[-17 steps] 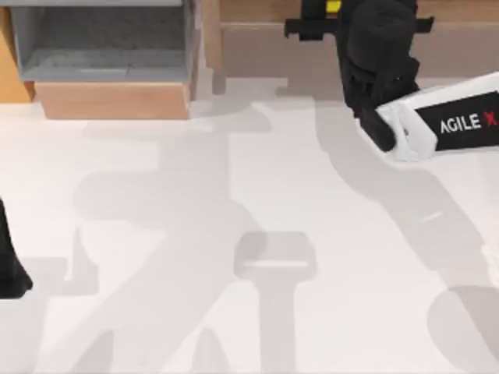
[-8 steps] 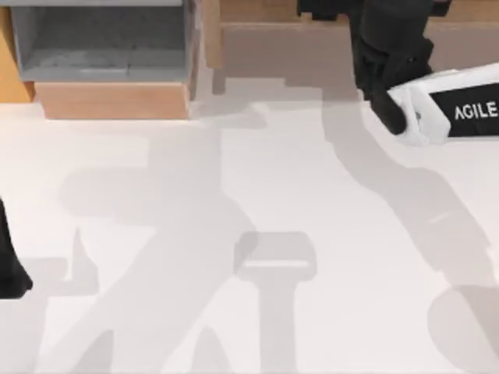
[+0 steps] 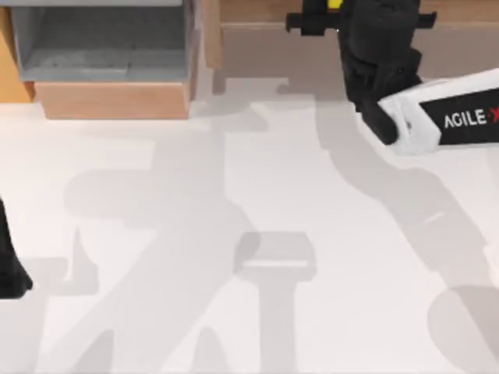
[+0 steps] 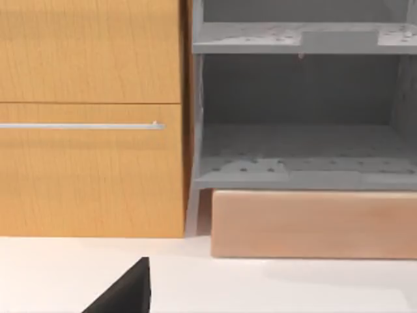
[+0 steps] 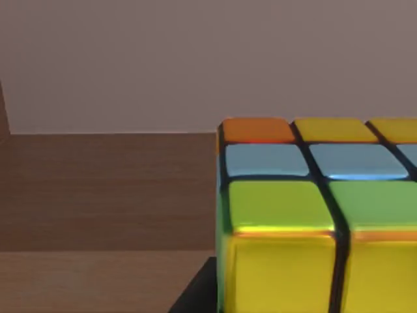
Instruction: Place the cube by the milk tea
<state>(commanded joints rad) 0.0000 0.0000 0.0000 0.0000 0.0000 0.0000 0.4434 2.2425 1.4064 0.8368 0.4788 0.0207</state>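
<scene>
The cube (image 5: 313, 222) sits very close in the right wrist view, with yellow, green, pale blue and orange squares on dark grid lines. A sliver of its yellow (image 3: 334, 5) peeks out at the back edge of the top view. My right gripper (image 3: 355, 15) is over the brown wooden surface at the back right, shut on the cube. A dark finger (image 5: 195, 293) lies beside the cube's lower edge. The milk tea is out of view. My left arm (image 3: 12, 269) stays parked at the left edge of the table.
A grey open cabinet compartment (image 3: 101, 47) with a pale wooden ledge (image 3: 113, 100) stands at the back left. The left wrist view faces an orange-wood drawer front with a metal handle (image 4: 78, 126) and grey shelves (image 4: 300, 163). White table top (image 3: 249, 234) spreads in front.
My right arm shifted back and to the right half a second ago, then returned forward and left with the cube, close to where it was a second ago. The left arm is still.
</scene>
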